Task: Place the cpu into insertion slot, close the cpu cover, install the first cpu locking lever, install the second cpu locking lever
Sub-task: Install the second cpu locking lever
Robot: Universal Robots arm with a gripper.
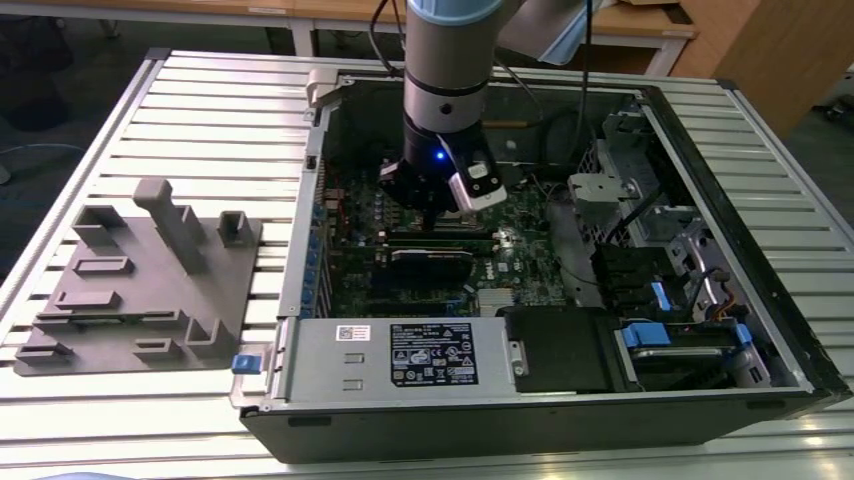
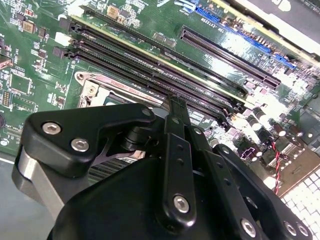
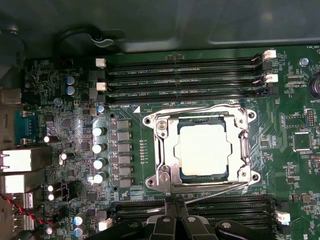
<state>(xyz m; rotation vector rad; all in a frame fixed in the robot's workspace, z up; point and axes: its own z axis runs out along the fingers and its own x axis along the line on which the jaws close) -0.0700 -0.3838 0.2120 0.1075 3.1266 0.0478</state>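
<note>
End effector (image 3: 175,207) fingers look pressed together, holding nothing, beside covered cpu (image 3: 204,150); tips partly hidden.

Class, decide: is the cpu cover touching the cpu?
Touching. In the first wrist view the cpu cover lies closed flat, its frame overlapping the edges of the cpu, with no gap showing.

The end effector (image 1: 434,215) hangs low inside the open computer case (image 1: 320,200), whose metal walls hem it in on all sides. Below it in the first wrist view, the cpu cover (image 3: 165,145) lies flat over the cpu (image 3: 204,150), leaving open air above. Rows of memory slots (image 3: 185,75) flank the socket. Upright capacitors (image 3: 99,147) stand at left centre. Cables (image 1: 574,130) cross the upper right of the exterior view.
</note>
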